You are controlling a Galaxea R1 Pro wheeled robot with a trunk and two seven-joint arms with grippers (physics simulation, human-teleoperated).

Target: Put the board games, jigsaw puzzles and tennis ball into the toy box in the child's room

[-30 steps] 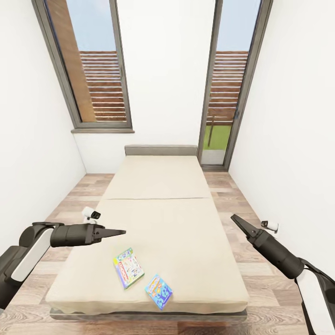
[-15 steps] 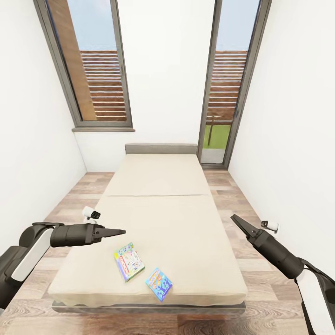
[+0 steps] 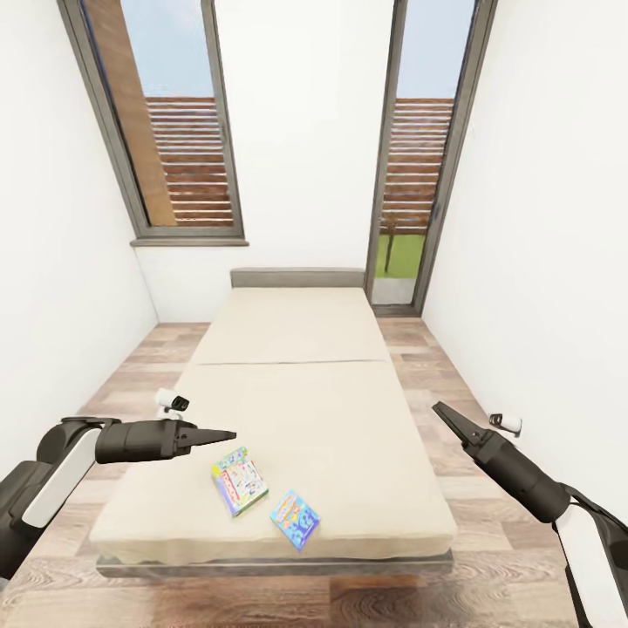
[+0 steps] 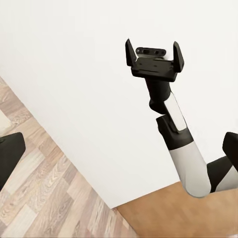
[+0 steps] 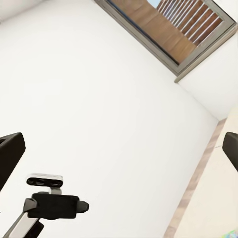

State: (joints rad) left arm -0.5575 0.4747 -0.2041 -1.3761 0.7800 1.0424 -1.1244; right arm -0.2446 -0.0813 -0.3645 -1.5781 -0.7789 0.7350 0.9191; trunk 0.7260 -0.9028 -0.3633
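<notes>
Jaws spread and empty on left gripper and right gripper, flanking the bed. Near its foot edge, left of middle: white-green board game and blue board game, lying flat. Probably light, stiff, thin and slick; best pinched across a short edge.

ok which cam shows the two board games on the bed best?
Head view: both board games lie flat near the foot of the bed, unobstructed. Right wrist view catches only a colourful sliver at its edge; left wrist view faces the wall.

A plain beige bed is being flanked by wood-plank floor, two busily printed multicoloured board games lying on the bed.
</notes>
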